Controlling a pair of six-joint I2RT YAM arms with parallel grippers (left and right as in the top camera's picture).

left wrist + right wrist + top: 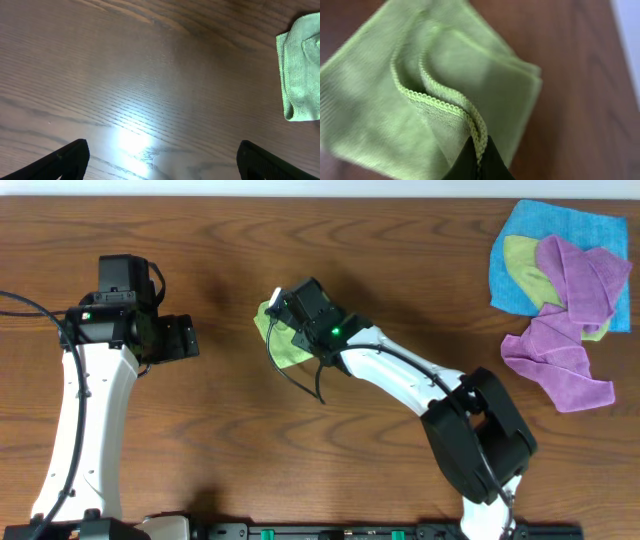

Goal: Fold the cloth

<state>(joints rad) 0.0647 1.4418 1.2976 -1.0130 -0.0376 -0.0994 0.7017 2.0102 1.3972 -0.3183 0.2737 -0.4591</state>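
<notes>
The lime-green cloth lies bunched at mid-table, mostly hidden under my right gripper. In the right wrist view the cloth covers the left and middle of the frame, and my right gripper is shut on its stitched hem, which rises in a ridge between the black fingertips. My left gripper hovers to the left of the cloth, apart from it. Its jaws stand wide open over bare wood, both fingers low in the left wrist view, with the cloth at that view's right edge.
A pile of other cloths sits at the far right: a blue one, a purple one and a duller yellow-green one. The right arm stretches from the front edge to the cloth. Dark wooden tabletop surrounds everything.
</notes>
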